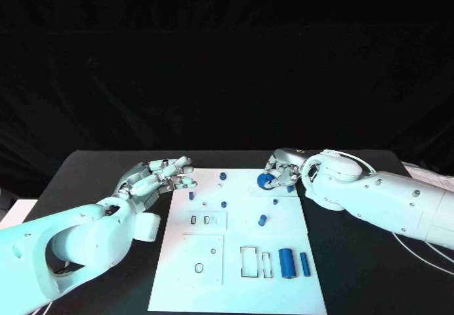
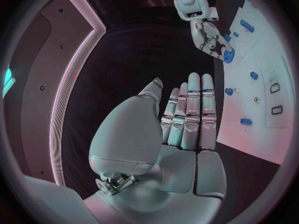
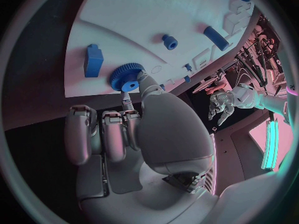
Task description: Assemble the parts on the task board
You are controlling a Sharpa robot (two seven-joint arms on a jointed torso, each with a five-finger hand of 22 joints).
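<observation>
A blue gear (image 1: 267, 179) sits at the far right corner of the white board (image 1: 237, 262), and the right hand (image 1: 284, 169) is down on it. In the right wrist view the thumb tip presses against the toothed rim and hub of the gear (image 3: 126, 78) while one finger reaches the gear opposite the thumb and the other fingers (image 3: 102, 134) are curled in beside the palm, short of the gear; whether the gear is truly pinched or only touched, I cannot tell. A blue block (image 3: 93, 60) stands just beside the gear, toward the board's edge.

Further in from the gear, several small blue pegs stand on the board; I count roughly six in the head view, one (image 1: 262, 220) near the middle of the board. At the near right corner, well away from the gear, a thick blue cylinder and a thinner blue bar lie side by side, with empty rectangular slots next to them.

The left hand (image 1: 159, 176) hovers off the board's far left corner, across the board from the gear, its fingers (image 2: 190, 109) straight and side by side, thumb apart, holding nothing.
</observation>
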